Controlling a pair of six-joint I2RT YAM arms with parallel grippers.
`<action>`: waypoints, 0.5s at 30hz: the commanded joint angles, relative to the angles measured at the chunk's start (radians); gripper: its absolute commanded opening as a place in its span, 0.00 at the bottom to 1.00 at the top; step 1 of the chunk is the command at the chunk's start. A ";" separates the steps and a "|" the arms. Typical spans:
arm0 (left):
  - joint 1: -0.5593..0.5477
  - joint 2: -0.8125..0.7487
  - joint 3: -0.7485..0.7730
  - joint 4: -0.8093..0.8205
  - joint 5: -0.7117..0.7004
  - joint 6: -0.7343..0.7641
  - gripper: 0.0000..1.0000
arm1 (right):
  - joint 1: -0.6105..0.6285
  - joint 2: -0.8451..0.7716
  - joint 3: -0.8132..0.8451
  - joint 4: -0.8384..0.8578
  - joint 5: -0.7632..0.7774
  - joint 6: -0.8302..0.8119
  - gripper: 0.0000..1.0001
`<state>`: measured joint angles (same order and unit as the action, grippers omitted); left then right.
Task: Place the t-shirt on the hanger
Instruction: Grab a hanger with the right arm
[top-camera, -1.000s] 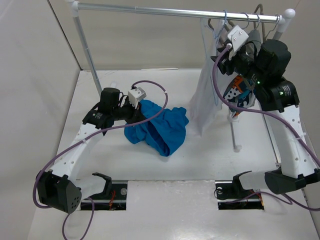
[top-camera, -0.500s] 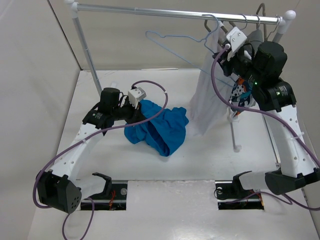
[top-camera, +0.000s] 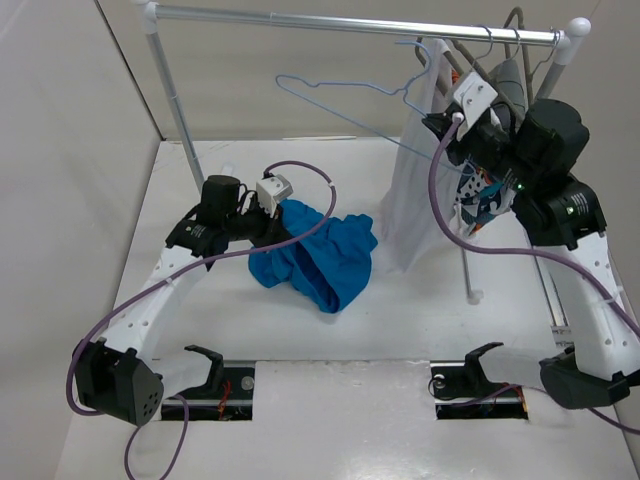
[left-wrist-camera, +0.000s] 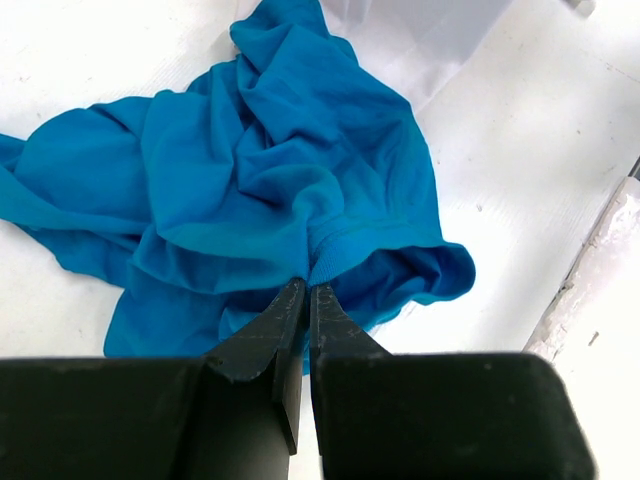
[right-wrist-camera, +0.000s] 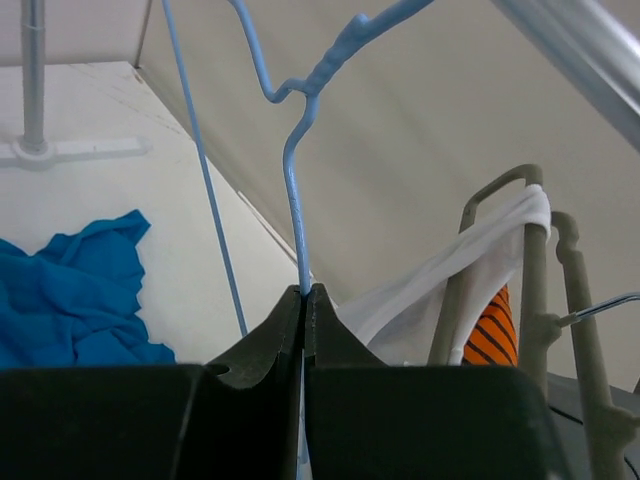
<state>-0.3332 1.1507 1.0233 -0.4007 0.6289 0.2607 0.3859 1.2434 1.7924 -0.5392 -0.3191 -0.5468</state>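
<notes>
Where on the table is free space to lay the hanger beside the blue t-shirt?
Bare table lies behind the t-shirt, between the left rack post and the white tank top. Another bare strip runs in front of it, toward the near edge. Crowded: the right side, with hanging clothes and the rack foot.

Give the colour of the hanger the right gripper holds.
The hanger is pale blue, clearest from the right wrist.

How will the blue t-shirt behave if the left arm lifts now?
Likely floppy: the t-shirt lies crumpled in folds, so it should drape and sag. The left end effector pinches just one fold, so it may slip.
</notes>
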 joint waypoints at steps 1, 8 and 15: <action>0.014 -0.003 0.041 0.011 0.029 0.012 0.00 | 0.015 -0.061 -0.042 0.041 -0.023 -0.019 0.00; 0.023 0.006 0.050 0.011 0.078 -0.001 0.00 | 0.015 -0.206 -0.234 -0.105 0.078 -0.068 0.00; 0.114 0.131 0.122 0.013 0.287 -0.150 0.00 | 0.015 -0.377 -0.476 -0.209 0.109 -0.059 0.00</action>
<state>-0.2440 1.2343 1.0691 -0.4023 0.7849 0.1913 0.3939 0.9283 1.3712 -0.6994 -0.2420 -0.6056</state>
